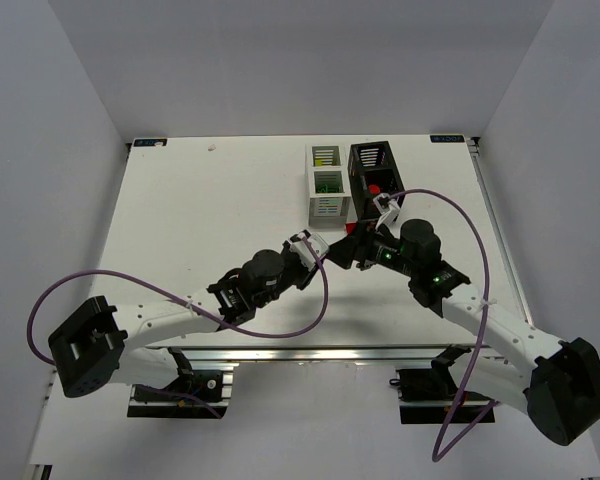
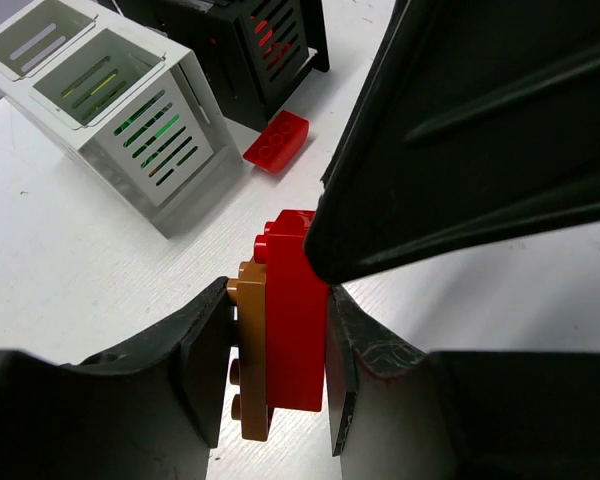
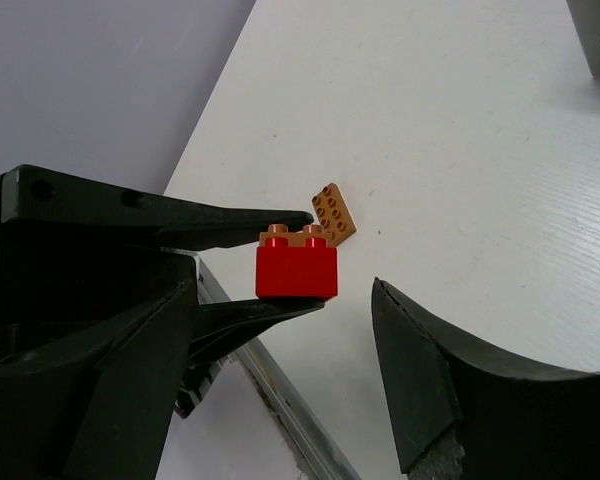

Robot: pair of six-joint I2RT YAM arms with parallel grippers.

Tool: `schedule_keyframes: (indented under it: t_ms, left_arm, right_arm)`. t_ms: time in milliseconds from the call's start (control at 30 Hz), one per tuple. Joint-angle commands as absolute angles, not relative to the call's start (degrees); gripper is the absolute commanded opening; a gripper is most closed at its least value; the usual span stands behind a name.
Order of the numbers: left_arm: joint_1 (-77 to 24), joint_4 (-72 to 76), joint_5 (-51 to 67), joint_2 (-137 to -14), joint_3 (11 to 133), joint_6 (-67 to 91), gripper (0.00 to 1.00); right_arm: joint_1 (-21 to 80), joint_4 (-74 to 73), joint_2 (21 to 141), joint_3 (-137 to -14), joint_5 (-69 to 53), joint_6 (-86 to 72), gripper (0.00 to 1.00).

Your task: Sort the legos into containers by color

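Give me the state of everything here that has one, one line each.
left gripper: shut on the joined red brick and orange brick.
right gripper: open, beside that pair.
white box: upright, green inside.
black box: upright, red inside.
loose red brick: lying on the table by the black box.

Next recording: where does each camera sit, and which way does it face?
Top external: above and behind the bases, looking down on the table, left arm, right arm, white box and black box.
Left wrist: on the left arm, looking past the left end effector, shut on a joined red-and-orange brick pair, toward both boxes.
Right wrist: on the right arm, looking across the table toward its edge; the open right end effector flanks that pair.
Shared: both wrist views show the pair.
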State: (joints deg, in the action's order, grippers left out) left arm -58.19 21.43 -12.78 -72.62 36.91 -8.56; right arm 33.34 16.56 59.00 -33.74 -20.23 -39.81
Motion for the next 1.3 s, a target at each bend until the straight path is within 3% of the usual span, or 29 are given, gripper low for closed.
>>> schedule_keyframes:
  t_ms: [0, 367, 700, 800, 967, 1067, 1100, 1167, 1233, 1267]
  left_arm:
    - [-58.71, 22.06, -13.27, -70.22, 37.0, -8.88, 0.07]
    - [-58.97, 22.76, -10.64, -69.08, 36.91, -7.3, 0.07]
    - [-59.06, 23.12, -8.18, -68.55, 36.56, -6.07, 0.08]
    - [-59.06, 23.12, -7.56, -68.64, 36.65, -5.8, 0.08]
    - [-59.06, 23.2, -7.91, -68.03, 36.56, -5.8, 0.12]
    - [-59.06, 23.9, -10.54, -67.06, 36.3, -5.8, 0.15]
    - [-59.06, 23.99, -11.16, -66.54, 36.12, -5.89, 0.17]
    - [-59.06, 24.43, -12.39, -65.92, 35.68, -5.89, 0.35]
    - [-58.98, 24.0, -12.74, -65.39, 35.86, -5.45, 0.51]
    - [-59.06, 23.65, -12.74, -65.3, 35.95, -5.28, 0.53]
  right_arm:
    - [34.27, 19.86, 59.5, -34.45, -20.57, -38.41, 0.75]
    - [34.89, 20.91, 61.87, -34.98, -21.62, -36.48, 0.68]
    - [34.98, 24.96, 61.96, -34.1, -25.83, -34.19, 0.52]
    - [34.98, 25.93, 62.4, -33.93, -27.24, -33.75, 0.44]
    - [34.98, 26.98, 62.49, -33.75, -28.91, -32.43, 0.15]
    - [34.98, 26.98, 61.44, -33.58, -28.57, -32.26, 0.12]
    - [34.98, 26.9, 61.09, -33.49, -28.39, -32.08, 0.11]
    - [34.98, 26.89, 60.03, -33.4, -27.78, -31.38, 0.01]
    - [34.89, 26.98, 59.16, -33.14, -27.34, -30.94, 0.0]
    - [34.98, 26.9, 58.8, -33.13, -26.72, -30.33, 0.0]
